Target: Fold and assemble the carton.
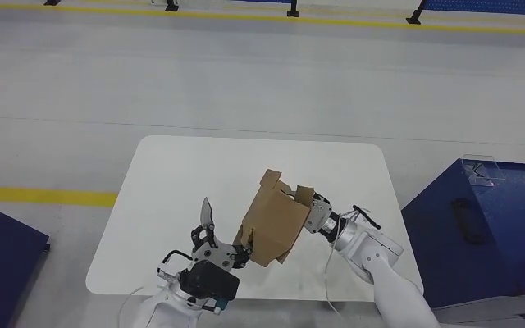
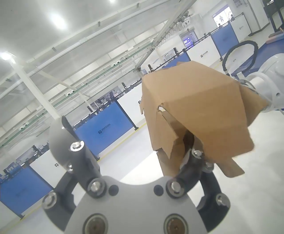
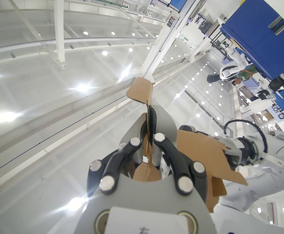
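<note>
The half-folded cardboard carton [image 1: 275,223] is held tilted over the white table [image 1: 164,164], between the two arms. The right gripper [image 3: 148,117] is clamped on one flap (the cardboard edge sits pinched between its fingers). The left gripper [image 1: 225,225] is spread wide, with one finger tucked among the carton's lower flaps and the other free.

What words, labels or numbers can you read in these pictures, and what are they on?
Carton: no print on the faces that show.
Blue panels: a white logo with one word, a brand name, left unquoted.
White label on the right gripper: cut off at the edge, unreadable.
Far screen: too small to read.
</note>
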Tool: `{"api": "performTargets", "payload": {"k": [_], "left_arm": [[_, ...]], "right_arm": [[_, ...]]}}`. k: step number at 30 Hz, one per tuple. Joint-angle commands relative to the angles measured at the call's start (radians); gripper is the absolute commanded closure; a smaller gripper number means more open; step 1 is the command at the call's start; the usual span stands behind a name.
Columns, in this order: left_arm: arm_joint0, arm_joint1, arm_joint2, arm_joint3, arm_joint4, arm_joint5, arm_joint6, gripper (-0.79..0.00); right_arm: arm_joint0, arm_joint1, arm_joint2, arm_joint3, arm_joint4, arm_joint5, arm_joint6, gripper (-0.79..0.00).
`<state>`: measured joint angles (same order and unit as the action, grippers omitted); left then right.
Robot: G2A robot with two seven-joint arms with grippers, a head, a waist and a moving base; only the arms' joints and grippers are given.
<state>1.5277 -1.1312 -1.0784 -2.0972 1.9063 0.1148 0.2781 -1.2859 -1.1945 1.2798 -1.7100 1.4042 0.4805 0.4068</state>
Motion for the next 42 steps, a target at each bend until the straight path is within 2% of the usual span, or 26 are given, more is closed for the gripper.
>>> {"api": "performTargets", "payload": {"k": [1, 4, 7, 8, 11, 13, 20, 25, 29, 37, 39, 42], "left_arm": [[-0.006, -0.003, 0.002, 0.001, -0.006, -0.001, -0.006, -0.493], [-0.012, -0.006, 0.003, 0.004, 0.01, 0.005, -0.015, -0.339], [-0.013, -0.01, 0.007, 0.007, 0.013, 0.009, -0.012, -0.049], [-0.012, -0.01, 0.008, 0.008, 0.015, 0.01, -0.012, 0.0], [-0.012, -0.012, 0.007, 0.007, 0.035, 0.006, -0.014, 0.0], [-0.01, -0.013, 0.008, 0.007, 0.028, -0.007, -0.009, 0.0], [-0.003, -0.016, -0.008, 0.004, 0.04, 0.01, -0.001, 0.0], [-0.003, -0.016, -0.008, 0.004, 0.04, 0.01, -0.001, 0.0], [-0.003, -0.016, -0.008, 0.004, 0.04, 0.01, -0.001, 0.0], [-0.002, -0.016, -0.008, 0.004, 0.037, 0.008, -0.005, 0.0], [0.011, -0.02, -0.007, -0.042, -0.093, -0.06, -0.078, 0.0], [0.019, -0.027, -0.031, -0.122, -0.375, -0.122, -0.203, 0.0]], "right_arm": [[-0.003, 0.0, -0.001, -0.002, 0.002, 0.002, 0.001, 0.0], [-0.008, -0.001, -0.003, -0.003, 0.0, 0.008, 0.004, 0.0], [-0.011, -0.002, -0.007, -0.003, 0.001, 0.011, 0.004, 0.0], [-0.011, -0.002, -0.008, -0.003, 0.0, 0.009, 0.003, 0.0], [-0.008, -0.002, -0.014, -0.003, -0.019, 0.023, -0.003, 0.0], [-0.007, -0.002, -0.015, -0.003, -0.022, 0.027, -0.004, -0.785], [-0.007, -0.002, -0.015, -0.003, -0.022, 0.027, -0.004, -0.785], [0.014, -0.003, 0.023, 0.097, 0.009, -0.018, -0.056, -0.785], [0.032, 0.001, 0.087, 0.174, 0.055, -0.013, -0.02, -0.785], [0.013, 0.009, 0.138, 0.142, 0.094, 0.032, 0.033, -0.785], [0.006, 0.01, 0.134, 0.096, 0.03, -0.013, 0.034, -0.785], [-0.032, 0.011, 0.134, 0.029, -0.052, -0.103, 0.094, -0.785]]}}
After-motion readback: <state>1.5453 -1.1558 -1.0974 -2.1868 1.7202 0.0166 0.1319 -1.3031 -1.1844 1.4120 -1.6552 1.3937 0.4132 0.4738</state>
